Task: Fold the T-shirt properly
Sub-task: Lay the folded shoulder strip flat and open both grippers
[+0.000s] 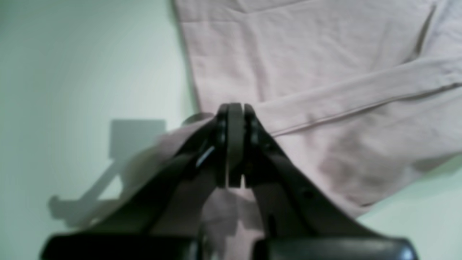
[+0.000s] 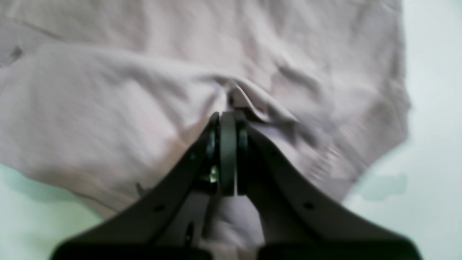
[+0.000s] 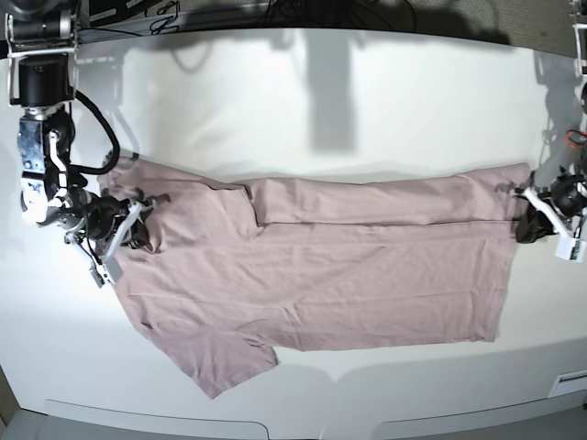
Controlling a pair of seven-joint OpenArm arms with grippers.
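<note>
The dusty pink T-shirt lies spread crosswise on the white table, its far long edge folded over toward the middle. One short sleeve sticks out at the front left. My right gripper is at the shirt's left end, shut, with the cloth puckering into its tip. My left gripper is at the shirt's right end, at the hem corner. Its pads are pressed together with the fabric gathered and lifted around them.
The white table reaches well past the shirt toward the back. Dark cables run along the far edge. The right arm's column stands at the back left. The table's front edge is close to the sleeve.
</note>
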